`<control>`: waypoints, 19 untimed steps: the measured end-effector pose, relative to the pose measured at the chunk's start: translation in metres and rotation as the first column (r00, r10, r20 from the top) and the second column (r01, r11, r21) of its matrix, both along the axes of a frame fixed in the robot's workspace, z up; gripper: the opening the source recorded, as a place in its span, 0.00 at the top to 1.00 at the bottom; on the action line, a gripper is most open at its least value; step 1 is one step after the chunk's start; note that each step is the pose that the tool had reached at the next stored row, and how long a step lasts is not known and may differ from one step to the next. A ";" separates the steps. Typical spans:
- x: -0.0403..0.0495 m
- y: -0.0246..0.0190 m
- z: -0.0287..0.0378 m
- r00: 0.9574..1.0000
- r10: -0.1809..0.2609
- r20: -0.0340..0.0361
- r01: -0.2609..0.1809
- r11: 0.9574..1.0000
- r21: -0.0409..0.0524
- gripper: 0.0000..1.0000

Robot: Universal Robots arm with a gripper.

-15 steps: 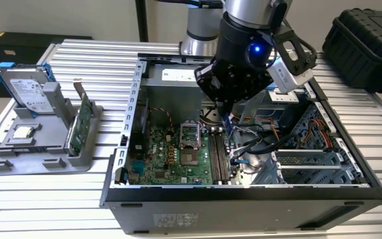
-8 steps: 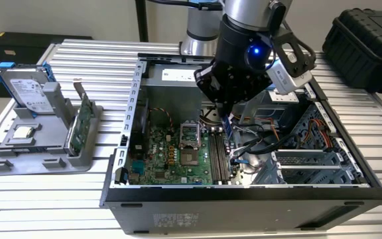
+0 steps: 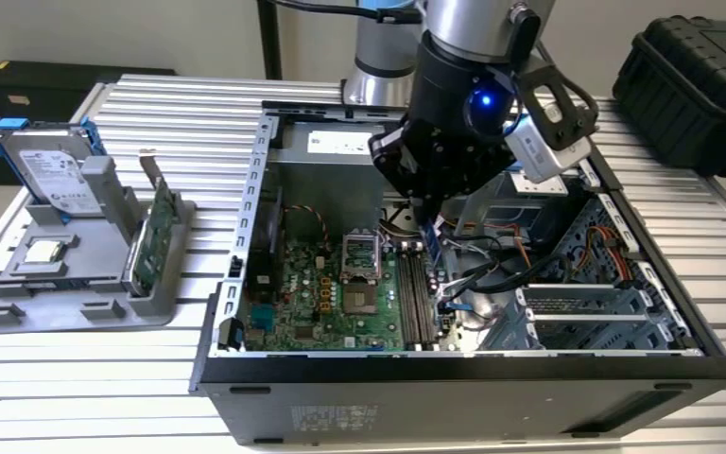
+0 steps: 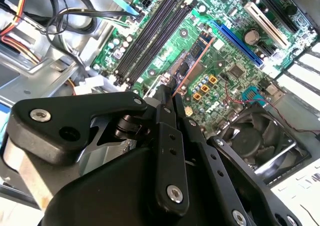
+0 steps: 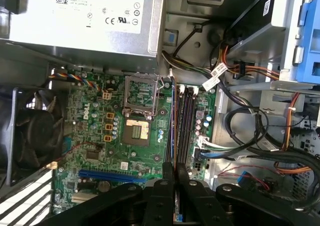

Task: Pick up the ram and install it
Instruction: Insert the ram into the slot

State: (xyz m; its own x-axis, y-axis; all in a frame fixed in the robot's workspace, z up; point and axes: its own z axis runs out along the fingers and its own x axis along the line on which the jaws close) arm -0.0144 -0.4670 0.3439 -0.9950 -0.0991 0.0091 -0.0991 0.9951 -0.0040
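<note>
- Black gripper (image 4: 170, 93) fingers are clamped on the ram (image 4: 192, 61), held on edge above the green motherboard (image 4: 220, 46).
- Its long axis runs along the empty black memory slots (image 5: 186, 126), just beside them.
- Loose cables (image 5: 250, 136) crowd the slots' other side.
- Hard drive (image 3: 54, 170) stands outside the computer case (image 3: 464, 378), at the exterior view's left.

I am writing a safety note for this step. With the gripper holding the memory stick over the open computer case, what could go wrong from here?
1. The thin dark blue-black ram stick is shut in the black gripper above the long black memory slots. If it is tilted or offset, it could jam against a slot edge.

2. The loose black cables lie close beside the slots and might snag the gripper.

3. The open processor socket sits next to the slots; a slip could hit it.
</note>
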 end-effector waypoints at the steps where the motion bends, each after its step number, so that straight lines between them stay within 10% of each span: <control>1: 0.0000 0.0000 -0.0003 1.000 0.000 0.000 0.000 1.000 0.000 1.00; 19: 0.0000 0.0005 -0.0057 1.000 0.000 0.000 0.000 1.000 -0.007 1.00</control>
State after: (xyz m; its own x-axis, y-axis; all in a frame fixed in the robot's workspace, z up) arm -0.0144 -0.4666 0.3383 -0.9950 -0.0990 0.0098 -0.0991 0.9950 -0.0108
